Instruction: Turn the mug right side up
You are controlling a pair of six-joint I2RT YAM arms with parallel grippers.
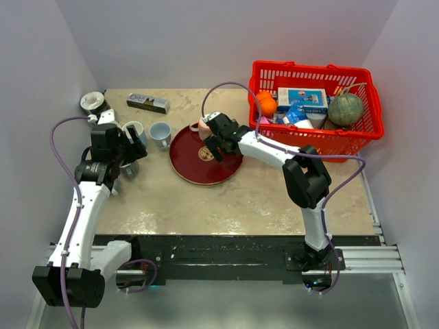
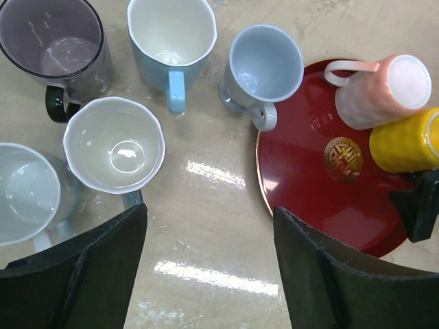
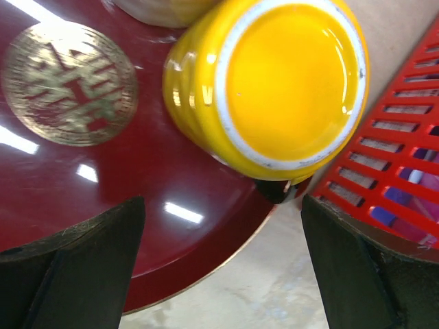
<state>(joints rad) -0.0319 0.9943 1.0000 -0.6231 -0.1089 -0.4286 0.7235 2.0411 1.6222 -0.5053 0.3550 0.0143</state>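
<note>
Beige marbled tabletop [image 1: 206, 205] carries one red plate [image 2: 309, 178] near the far edge's middle. On it the yellow mug [image 3: 274, 75] stands base-up beside one inverted pink mug [image 2: 377, 89]. It is probably glazed ceramic, stiff, slick and breakable, so grip across the ribbed wall. Five upright mugs [image 2: 113, 144] cluster toward the left edge. The right claw [image 3: 223, 205] hangs released above the yellow mug, and the left claw [image 2: 209, 212] is released too.

Lab test booth: bare walls [image 1: 171, 41] enclose the table [image 1: 206, 199].
</note>
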